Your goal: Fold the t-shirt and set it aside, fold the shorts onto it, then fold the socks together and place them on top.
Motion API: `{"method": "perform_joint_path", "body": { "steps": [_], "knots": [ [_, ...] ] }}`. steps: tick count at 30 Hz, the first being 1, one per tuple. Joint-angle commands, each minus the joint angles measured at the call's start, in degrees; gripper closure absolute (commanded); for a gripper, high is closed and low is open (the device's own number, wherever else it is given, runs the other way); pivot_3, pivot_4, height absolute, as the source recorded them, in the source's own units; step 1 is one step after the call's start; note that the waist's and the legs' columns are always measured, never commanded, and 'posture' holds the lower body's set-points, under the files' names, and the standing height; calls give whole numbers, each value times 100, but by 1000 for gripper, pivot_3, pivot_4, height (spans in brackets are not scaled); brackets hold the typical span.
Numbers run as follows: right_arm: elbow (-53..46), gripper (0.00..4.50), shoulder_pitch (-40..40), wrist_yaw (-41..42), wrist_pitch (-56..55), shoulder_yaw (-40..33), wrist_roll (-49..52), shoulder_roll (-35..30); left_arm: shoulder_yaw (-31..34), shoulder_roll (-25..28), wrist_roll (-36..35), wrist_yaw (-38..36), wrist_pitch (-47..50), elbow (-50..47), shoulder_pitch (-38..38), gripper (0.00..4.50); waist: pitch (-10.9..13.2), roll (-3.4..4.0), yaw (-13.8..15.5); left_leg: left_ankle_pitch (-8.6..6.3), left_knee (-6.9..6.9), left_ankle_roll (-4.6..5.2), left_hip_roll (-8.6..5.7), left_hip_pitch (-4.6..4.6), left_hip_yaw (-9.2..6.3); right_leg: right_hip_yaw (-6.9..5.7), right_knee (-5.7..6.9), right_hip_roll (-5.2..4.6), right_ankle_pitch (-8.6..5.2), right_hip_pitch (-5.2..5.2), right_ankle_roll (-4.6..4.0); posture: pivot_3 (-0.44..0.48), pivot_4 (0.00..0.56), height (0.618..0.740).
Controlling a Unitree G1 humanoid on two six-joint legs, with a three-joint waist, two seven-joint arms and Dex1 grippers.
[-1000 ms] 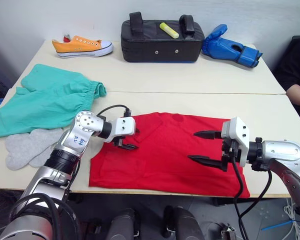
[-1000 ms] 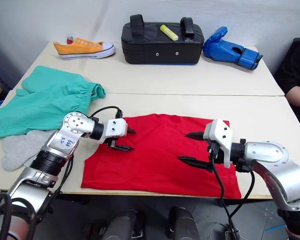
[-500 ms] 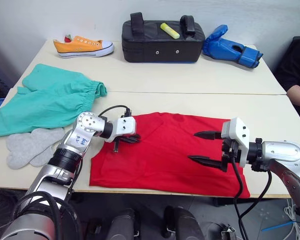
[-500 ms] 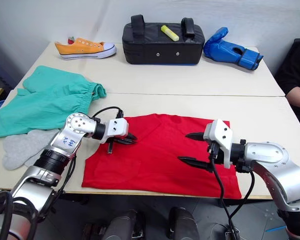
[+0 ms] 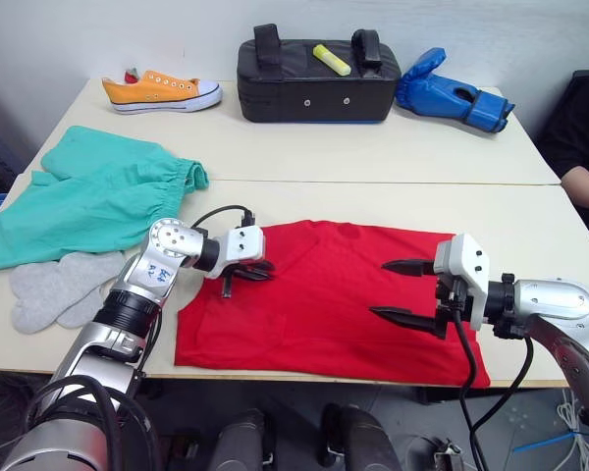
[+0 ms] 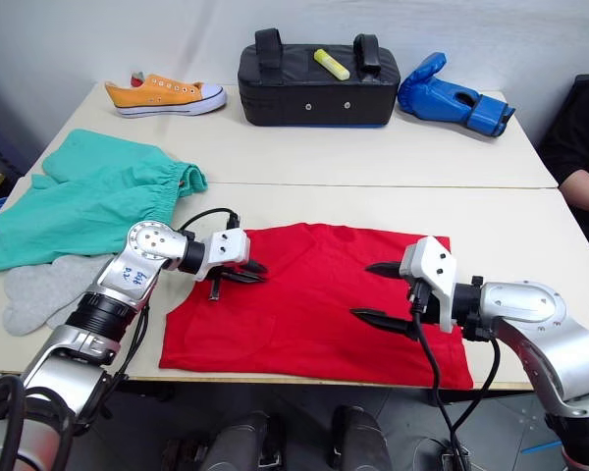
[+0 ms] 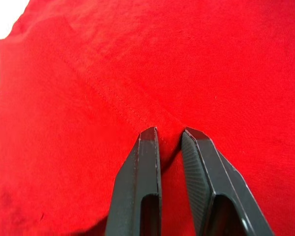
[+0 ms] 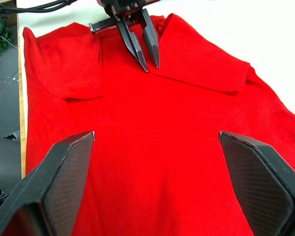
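- Step in hand, my read: first fold of the t-shirt (image 5: 324, 294); shorts and socks untouched.
- T-shirt lies spread on the near table (image 5: 393, 157), reaching its front edge, between my two arms.
- My left gripper (image 5: 250, 276) is down on the shirt's left part near the sleeve; in the left wrist view the fingers (image 7: 142, 167) are nearly closed, a small ridge of red cloth pinched between the tips, so I'd call it clenched on the t-shirt.
- My right gripper (image 5: 404, 290) sits just over the shirt's right half, fingers wide apart, holding nothing; right wrist view shows the shirt between them and the left gripper (image 8: 137, 42) beyond.
- Shorts (image 5: 88, 196) lie bunched at the table's left, well apart from the shirt; socks (image 5: 54, 289) flat just in front of them, beside my left arm.
- Orange sneaker (image 5: 162, 91), black pad (image 5: 319, 83) and blue boxing glove (image 5: 452, 98) line the far edge, out of the way.
- Next, I judge: lift the pinched side and carry it over toward the middle; right gripper needs to close on its own edge or pin the cloth so the shirt doesn't drag.
- Risk: a thin pinch may slip.
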Motion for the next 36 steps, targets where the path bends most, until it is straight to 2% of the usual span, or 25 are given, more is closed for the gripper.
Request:
{"method": "perform_joint_path", "body": {
  "steps": [1,22,23,25,36],
  "knots": [
    [-78,415,-10,11,-99,-79,8,40,92,-8,-52,-28,-22,-29,-114,3765,0,0,0,0,0,0,0,0,0,0,0,0,0,0,0,0,150,740],
    [-52,415,51,11,-83,-38,-138,64,198,-103,-81,45,-32,136,-256,3765,1,-1,1,0,0,0,0,-2,0,-1,-2,0,0,0,0,0,150,740],
    [-50,415,48,12,-84,-35,-142,64,194,-110,-93,29,-50,149,-257,4160,1,-1,2,0,0,0,0,-2,0,-1,-2,0,0,0,0,0,150,740],
    [-49,415,36,8,-76,-37,-142,71,184,-115,-107,1,-85,175,-259,4488,1,-1,1,0,0,0,0,-2,0,-1,-2,0,0,0,0,0,150,740],
    [-3,415,16,-17,-71,-56,-151,95,409,-73,-494,-356,99,122,-284,4488,1,-2,-1,0,0,0,0,-2,0,-1,-2,0,0,-1,0,0,150,740]
  ]
}}
